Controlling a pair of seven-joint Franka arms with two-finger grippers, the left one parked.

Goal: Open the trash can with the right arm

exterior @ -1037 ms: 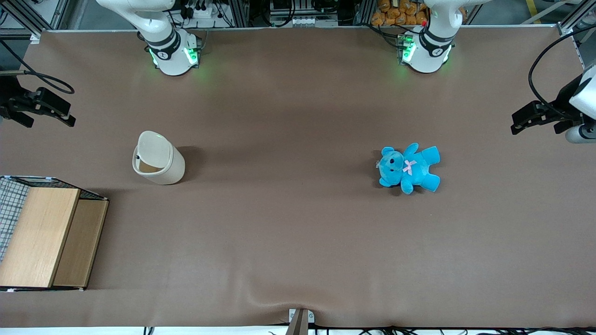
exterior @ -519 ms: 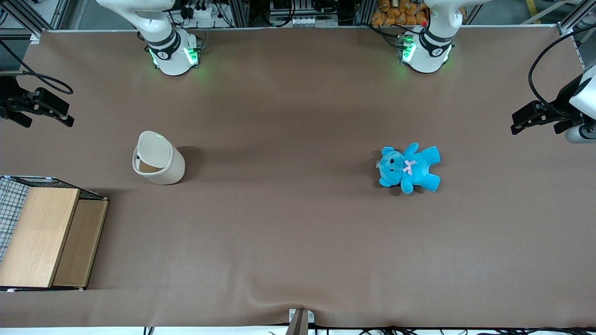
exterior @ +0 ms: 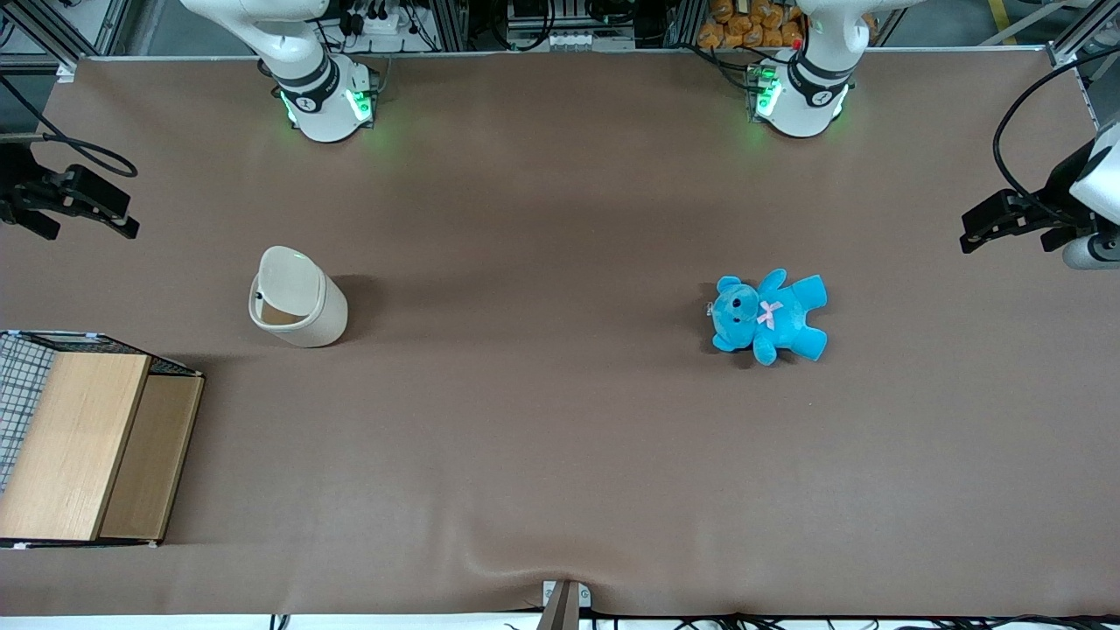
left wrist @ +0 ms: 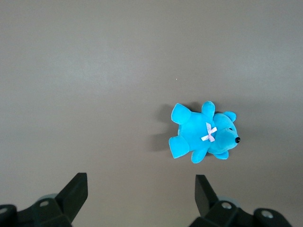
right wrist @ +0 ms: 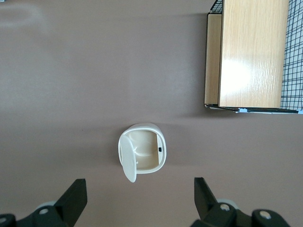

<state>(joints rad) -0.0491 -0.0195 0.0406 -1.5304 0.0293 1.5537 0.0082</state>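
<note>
The cream-white trash can stands on the brown table toward the working arm's end. Its hinged lid is tipped up and the tan inside shows. In the right wrist view the trash can is seen from above, with the lid standing on edge beside the open mouth. My right gripper hangs high over the table's edge, sideways of the can and apart from it. It is open and empty, with its fingers spread wide.
A wooden box with wire mesh stands nearer the front camera than the can, and it also shows in the right wrist view. A blue teddy lies toward the parked arm's end and shows in the left wrist view.
My right gripper has drifted very slightly outward toward the table's edge. The trash can, lid and teddy have not moved.
</note>
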